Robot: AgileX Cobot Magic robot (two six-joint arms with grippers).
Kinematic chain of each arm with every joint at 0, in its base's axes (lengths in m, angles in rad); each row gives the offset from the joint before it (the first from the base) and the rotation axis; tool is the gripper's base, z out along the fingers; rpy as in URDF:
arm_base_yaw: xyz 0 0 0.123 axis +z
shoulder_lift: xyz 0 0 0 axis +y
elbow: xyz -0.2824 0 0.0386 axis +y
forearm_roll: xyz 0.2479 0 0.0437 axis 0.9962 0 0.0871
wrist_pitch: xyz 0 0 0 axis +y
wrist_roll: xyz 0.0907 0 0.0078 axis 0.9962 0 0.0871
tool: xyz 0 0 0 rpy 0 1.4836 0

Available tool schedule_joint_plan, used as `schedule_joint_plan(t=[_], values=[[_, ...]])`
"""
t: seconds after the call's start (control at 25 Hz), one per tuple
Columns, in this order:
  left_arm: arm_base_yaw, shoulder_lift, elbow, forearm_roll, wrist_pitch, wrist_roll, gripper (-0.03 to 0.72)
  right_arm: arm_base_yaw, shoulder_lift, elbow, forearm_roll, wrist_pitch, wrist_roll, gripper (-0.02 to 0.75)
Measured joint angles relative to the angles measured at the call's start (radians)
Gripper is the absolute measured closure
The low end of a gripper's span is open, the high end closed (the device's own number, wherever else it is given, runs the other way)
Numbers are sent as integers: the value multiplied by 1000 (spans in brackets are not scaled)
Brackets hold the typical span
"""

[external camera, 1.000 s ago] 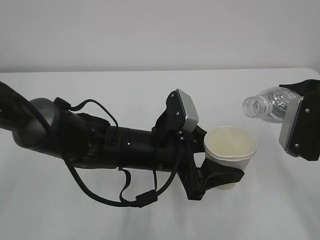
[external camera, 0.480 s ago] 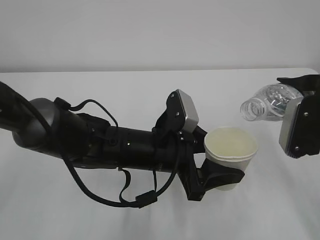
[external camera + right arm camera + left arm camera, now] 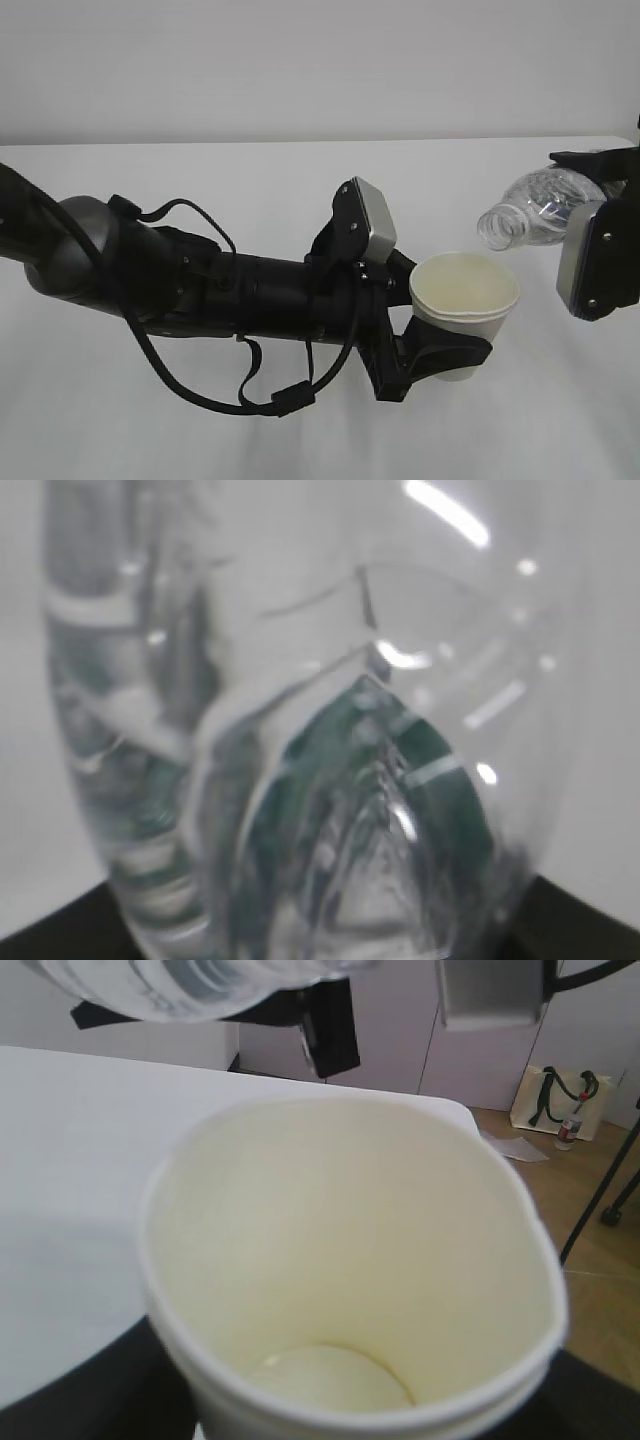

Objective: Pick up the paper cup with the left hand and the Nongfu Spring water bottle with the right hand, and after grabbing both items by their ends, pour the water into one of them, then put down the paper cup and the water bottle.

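My left gripper (image 3: 452, 348) is shut on the lower part of the white paper cup (image 3: 465, 298), which stands upright above the table. The cup's cream inside (image 3: 350, 1290) fills the left wrist view, with black jaws at both lower corners. To its right, my right gripper (image 3: 590, 205) is shut on the base end of the clear Nongfu Spring water bottle (image 3: 530, 212). The bottle is tilted with its open neck (image 3: 495, 228) just above the cup's far rim. The ribbed wall and green label (image 3: 340, 810) fill the right wrist view. I see no stream of water, and cannot tell whether any lies in the cup.
The white table (image 3: 250, 170) runs under both arms, and its far corner (image 3: 450, 1110) shows in the left wrist view. Loose cables (image 3: 200, 390) hang under the left arm. Beyond the table, a bag (image 3: 560, 1100) stands on the floor.
The bottle has tipped further, its neck moving down and slightly left toward the cup's rim. The cup and left arm have barely moved.
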Motion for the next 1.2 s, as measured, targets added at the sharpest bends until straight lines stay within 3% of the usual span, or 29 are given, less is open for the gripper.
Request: schedule_joint_plan(t=[1.2], values=[[0, 0, 0, 0, -18, 0, 190, 0, 18, 0, 14, -60, -81, 314]])
